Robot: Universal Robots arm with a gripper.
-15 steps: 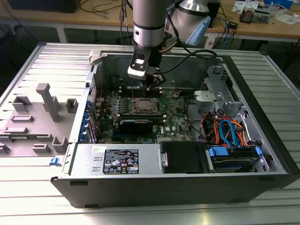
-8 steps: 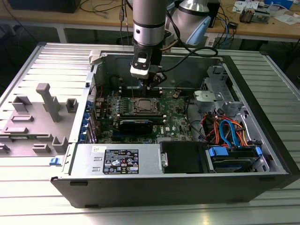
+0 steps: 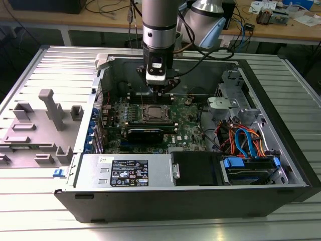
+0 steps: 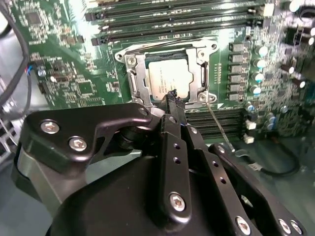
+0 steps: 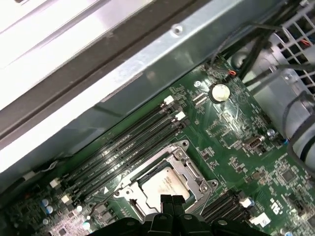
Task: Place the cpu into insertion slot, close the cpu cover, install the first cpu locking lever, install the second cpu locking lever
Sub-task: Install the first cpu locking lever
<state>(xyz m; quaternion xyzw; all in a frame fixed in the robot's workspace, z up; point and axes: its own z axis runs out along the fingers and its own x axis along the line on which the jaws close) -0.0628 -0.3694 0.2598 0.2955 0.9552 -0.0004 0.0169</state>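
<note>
The black metal computer box [image 3: 165, 203] is sitting open on the ribbed silver bench [image 3: 150, 232]. Inside it, a bumpy green board [image 4: 74, 78] is lying flat. The slot [image 3: 152, 115] is sitting in the middle of that board.

The chip [image 4: 168, 79] is resting in the slot, lying flat with its smooth grey metal top facing up. It is square, and its sides are running the same way as the long black strips [image 4: 172, 19] beside it. There is faint writing on it, too small to read.

The shiny metal cover [image 4: 139, 83] is lying flat around the chip like a window frame. A thin wire lever [image 4: 213, 118] is poking out from one corner.

The black gripper [image 4: 172, 96] is hanging just above the chip's edge. Its fingers [image 5: 167, 200] are pressing together, with nothing showing between them.

A dark label [image 3: 129, 172] is showing on the grey box inside the case.
</note>
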